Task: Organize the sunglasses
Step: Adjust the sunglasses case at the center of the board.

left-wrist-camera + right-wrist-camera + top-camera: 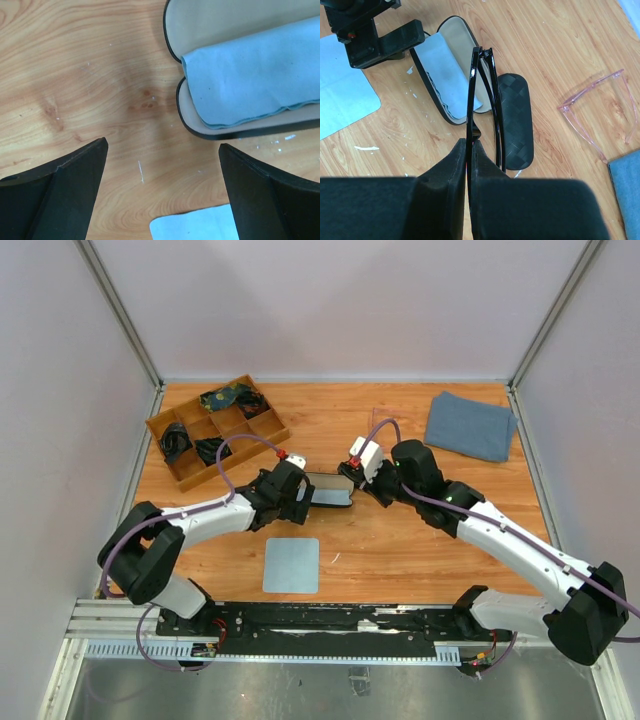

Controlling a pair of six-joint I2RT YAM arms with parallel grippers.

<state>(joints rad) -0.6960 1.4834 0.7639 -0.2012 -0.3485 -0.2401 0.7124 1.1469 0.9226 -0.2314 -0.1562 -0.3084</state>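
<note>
My right gripper (469, 142) is shut on the black sunglasses (481, 85), which are folded and held on edge just above an open black case (451, 116). The case has a beige lining and a light blue cloth (437, 60) inside it. The pale pink sunglasses (600, 115) lie unfolded on the wood to the right, and show faintly in the top view (385, 420). My left gripper (162, 165) is open and empty, low over the table beside the case's end (200, 127). In the top view the two grippers (298, 490) (350, 475) flank the case (330, 490).
A black woven oval case shell (516, 117) lies against the open case. A light blue cloth (291, 565) lies flat near the front. A blue-grey folded cloth (470, 425) is at the back right. A wooden divided tray (160, 425) with dark items stands at the back left.
</note>
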